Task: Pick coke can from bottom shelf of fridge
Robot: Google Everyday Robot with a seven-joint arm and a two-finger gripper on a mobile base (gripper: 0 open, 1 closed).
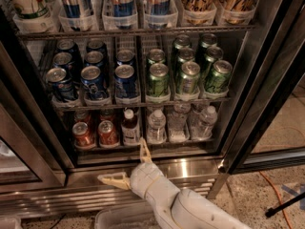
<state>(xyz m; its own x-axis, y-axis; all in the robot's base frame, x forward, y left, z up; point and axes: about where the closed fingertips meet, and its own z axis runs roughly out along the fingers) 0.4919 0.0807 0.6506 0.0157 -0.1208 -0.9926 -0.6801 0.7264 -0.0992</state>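
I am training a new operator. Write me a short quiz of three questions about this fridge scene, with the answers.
1. True or false: the gripper is shut on a coke can.
2. What stands on the rack just above the bottom shelf? A) red cans B) blue cans and green cans C) nothing
3. Fill in: the gripper is ___ the bottom shelf, before the fridge base.
Key: 1 false, it is open and holds nothing; 2 B; 3 below.

The claw, low at centre of view, has two flat, tapered, cream-yellow fingers splayed wide apart. Behind them a rounded white wrist with faint seams widens into a smooth pale-grey arm.
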